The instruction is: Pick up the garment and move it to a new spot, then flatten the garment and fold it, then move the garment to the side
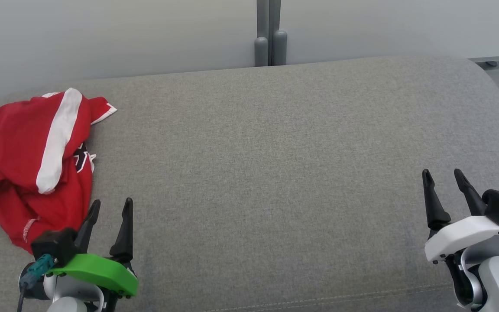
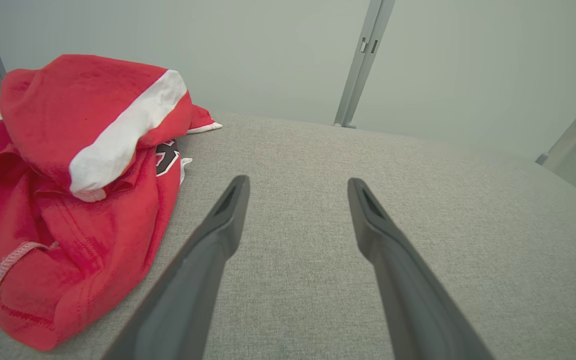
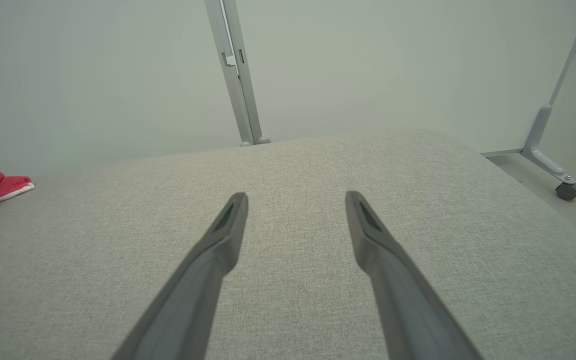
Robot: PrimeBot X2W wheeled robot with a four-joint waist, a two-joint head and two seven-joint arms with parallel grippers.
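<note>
Heaped red garment [image 1: 28, 160] at the left end of a grey cushion [image 1: 267, 151].
The garment (white-striped, crumpled) lies just left of the left gripper [image 1: 112, 201], whose fingers stand spread and empty; bare cushion runs rightward to the right gripper [image 1: 442, 171], likewise spread and empty, near the rounded right edge; a pale partition [image 1: 102, 39] stands behind.

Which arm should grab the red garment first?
Left. The left gripper is open just beside the crumpled garment; the right gripper sits far across the grey cushion.
</note>
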